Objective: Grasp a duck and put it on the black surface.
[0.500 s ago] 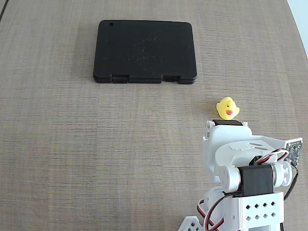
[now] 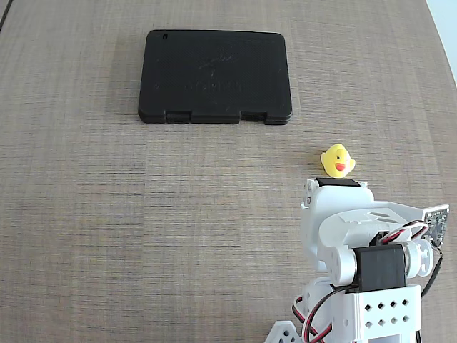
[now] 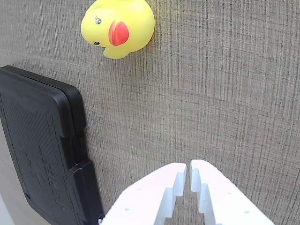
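Observation:
The duck (image 2: 338, 160) is small and yellow with an orange-red beak. It stands on the table just beyond my arm (image 2: 357, 236), to the lower right of the black surface (image 2: 214, 75). That surface is a flat matte black case with latches on its near edge. In the wrist view the duck (image 3: 118, 28) is at the top and the black case (image 3: 42, 150) lies along the left edge. My gripper (image 3: 188, 169) enters from the bottom with its white fingers (image 3: 161, 192) nearly together. It holds nothing and is well short of the duck. In the fixed view the arm hides the gripper.
The table (image 2: 107, 214) has a woven brown-grey surface. Its right edge (image 2: 444, 28) shows at the top right of the fixed view. My arm's base and cables (image 2: 371, 307) fill the lower right corner.

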Robot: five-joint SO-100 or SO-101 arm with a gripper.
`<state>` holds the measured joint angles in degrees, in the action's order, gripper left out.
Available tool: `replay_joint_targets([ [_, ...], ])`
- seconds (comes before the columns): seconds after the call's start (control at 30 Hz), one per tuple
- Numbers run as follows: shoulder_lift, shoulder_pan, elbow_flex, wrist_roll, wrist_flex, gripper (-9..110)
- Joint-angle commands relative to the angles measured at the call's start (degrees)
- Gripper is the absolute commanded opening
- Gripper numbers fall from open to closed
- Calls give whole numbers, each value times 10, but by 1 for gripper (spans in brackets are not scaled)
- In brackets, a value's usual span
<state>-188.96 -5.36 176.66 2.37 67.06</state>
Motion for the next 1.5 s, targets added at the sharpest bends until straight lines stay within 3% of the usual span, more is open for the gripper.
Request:
replay_joint_targets([
  [0.0,-37,-2,-5,2,-2,0],
  [0.53,9,-2,-14,-6,-20,0],
  [0.63,119,-4,-57,-6,-63,3],
  [0.97,563,0,-314,3,-149,33],
  [1.23,849,75,-458,3,-143,35],
  [1.47,957,138,-509,2,-142,35],
])
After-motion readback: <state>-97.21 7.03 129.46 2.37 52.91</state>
